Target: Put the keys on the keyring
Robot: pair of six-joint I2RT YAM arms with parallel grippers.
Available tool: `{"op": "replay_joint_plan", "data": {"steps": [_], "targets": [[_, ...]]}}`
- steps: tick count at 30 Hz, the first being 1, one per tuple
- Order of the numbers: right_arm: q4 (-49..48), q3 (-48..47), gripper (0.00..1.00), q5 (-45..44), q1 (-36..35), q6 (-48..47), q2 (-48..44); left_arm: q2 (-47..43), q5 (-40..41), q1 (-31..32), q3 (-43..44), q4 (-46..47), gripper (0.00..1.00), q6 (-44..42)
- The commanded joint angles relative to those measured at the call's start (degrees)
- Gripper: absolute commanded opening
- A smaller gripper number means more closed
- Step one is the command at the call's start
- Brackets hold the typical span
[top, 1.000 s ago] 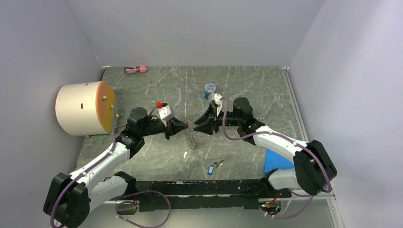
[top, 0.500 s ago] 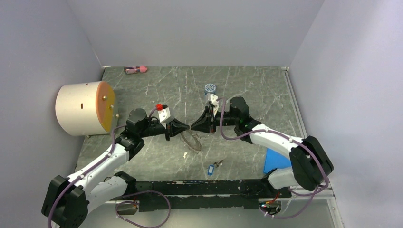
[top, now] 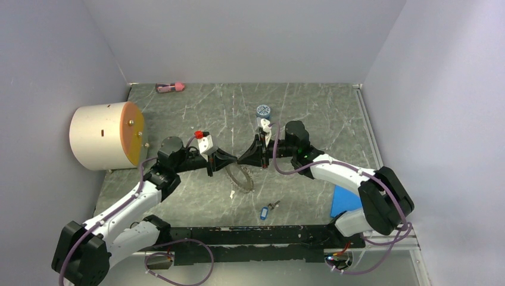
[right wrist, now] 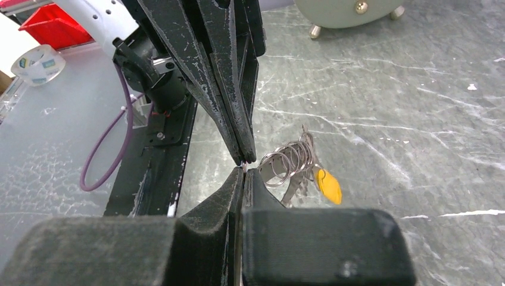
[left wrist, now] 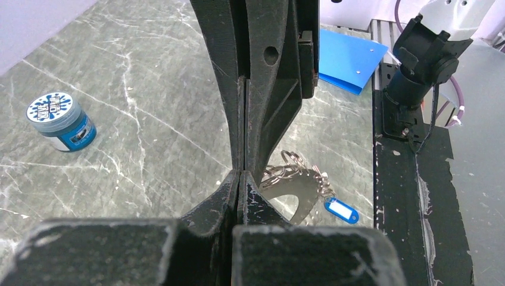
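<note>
My left gripper (top: 233, 161) and right gripper (top: 243, 161) meet tip to tip above the table's middle. Both are shut on the thin wire of the keyring (top: 242, 185), whose greyish coiled loop hangs below them. In the left wrist view my own jaws (left wrist: 239, 174) are closed, with the ring's coils (left wrist: 290, 173) just beyond. In the right wrist view my jaws (right wrist: 244, 170) are closed beside the coils (right wrist: 290, 159). The yellow-headed key (right wrist: 329, 185) sits right at those coils; I cannot tell if it is threaded on. The blue-tagged key (top: 264, 212) lies loose on the table (left wrist: 341, 210).
A round blue jar (top: 263, 112) stands behind the right gripper. A cream drum with an orange face (top: 107, 136) is at the left. A pink item (top: 170, 87) lies at the back wall. A blue sheet (top: 347, 201) lies near right. A small pale scrap (top: 232, 193) lies under the ring.
The two grippers have closed the gap between them and now touch tip to tip. The keyring, a narrow hanging bundle before, now hangs as a wider loop.
</note>
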State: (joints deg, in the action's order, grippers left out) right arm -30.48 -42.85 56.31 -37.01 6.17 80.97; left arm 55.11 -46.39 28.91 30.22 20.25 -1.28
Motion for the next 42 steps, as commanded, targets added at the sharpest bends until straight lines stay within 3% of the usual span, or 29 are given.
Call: {"op": "replay_joint_plan", "data": {"steps": [1,2,3,5,13,18,22,27,32,37,42], "targets": [[-4.2,-1.8,0.00,-0.1,-0.5,-0.3,-0.4,-2.0,1.1,0.4,0.9,3.0,0.04,0.9],[-4.6,-1.4,0.00,-0.3,-0.4,-0.2,-0.6,-2.3,2.6,0.4,1.1,2.5,0.13,3.2],[-5.3,-0.8,0.00,-0.9,-0.4,-0.1,-0.9,-2.6,4.7,0.4,1.3,1.7,0.32,4.7],[-6.9,0.3,0.00,-2.3,-0.4,0.8,-1.6,-3.4,9.1,0.4,1.5,0.3,0.47,7.4],[-21.3,6.3,0.00,-3.7,-0.4,7.0,-3.2,-9.7,14.8,0.4,-4.3,5.0,0.59,15.7],[-30.9,10.9,0.00,-2.3,-0.5,4.6,-5.4,-11.2,7.6,0.4,-7.5,8.9,0.56,14.1],[-32.4,13.0,0.00,0.8,-0.4,-1.3,-7.8,-11.4,1.7,0.4,-10.4,14.9,0.53,11.3],[-31.3,14.0,0.00,3.0,-0.5,-5.7,-10.3,-11.1,-0.6,0.5,-12.5,18.2,0.49,6.5],[-32.6,15.3,0.00,4.5,-0.7,-9.8,-11.4,-10.4,-3.2,1.4,-15.4,28.4,0.48,4.6],[-34.8,15.9,0.00,5.4,-1.0,-11.1,-11.1,-8.4,-6.2,3.6,-14.5,29.8,0.36,2.0],[-37.2,15.9,0.00,5.8,-1.0,-10.1,-10.1,-6.3,-3.8,5.1,-13.7,30.9,0.35,0.4]]}}
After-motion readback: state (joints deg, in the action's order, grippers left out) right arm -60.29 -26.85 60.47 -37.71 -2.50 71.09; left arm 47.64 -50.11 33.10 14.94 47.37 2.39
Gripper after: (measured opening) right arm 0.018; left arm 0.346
